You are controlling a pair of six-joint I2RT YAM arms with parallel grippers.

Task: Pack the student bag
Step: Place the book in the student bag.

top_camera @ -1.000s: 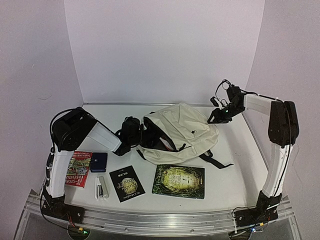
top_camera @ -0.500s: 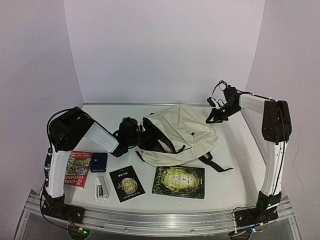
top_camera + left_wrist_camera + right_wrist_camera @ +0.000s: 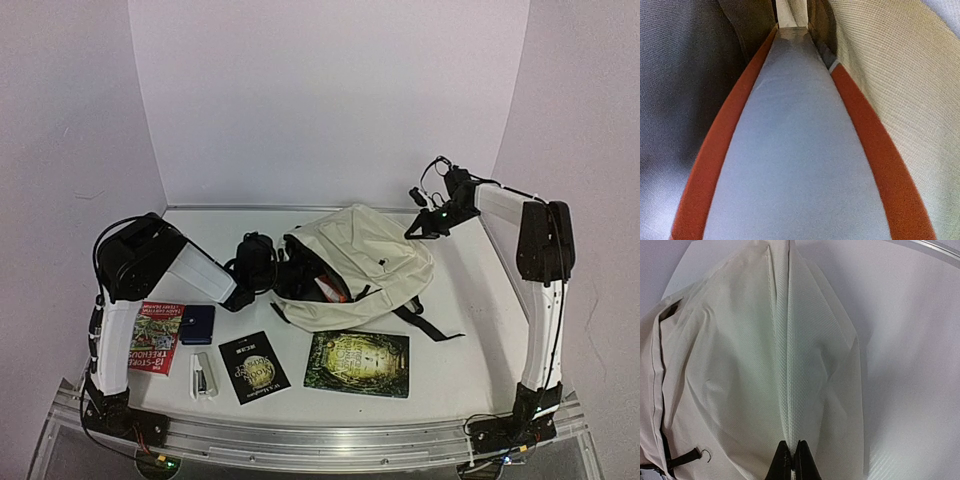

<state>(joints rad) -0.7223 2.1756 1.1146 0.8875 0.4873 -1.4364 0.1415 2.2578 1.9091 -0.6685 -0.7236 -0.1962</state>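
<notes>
Showing nearest, along the front of the worktop point(image 3: 470, 320), a row of loose things: a red paperback point(image 3: 157, 337), a dark blue case point(image 3: 197, 324) just beside its right edge, a white stapler point(image 3: 203, 376), a black booklet point(image 3: 253, 367) and a green-and-gold book point(image 3: 357, 362), all lying flat and outside the bag. Finding the student bag point(image 3: 375, 262) just behind them, mid-worktop, slumping on its side with the mouth gaping toward the left and a black strap point(image 3: 432, 328) trailing to the near right. Sitting at that mouth with the left jaws, the grip itself being hidden: cannot tell whether clenched or released. Filling the left wrist view with a pale grey panel point(image 3: 795, 150) edged in orange-red, cream fabric lying to its right; glimpsing something red point(image 3: 337, 290) in the opening from above. Pinching a ridge of the bag's cream fabric at the far right corner with the right jaws, clenching tight on it and holding that corner raised in a peak.
</notes>
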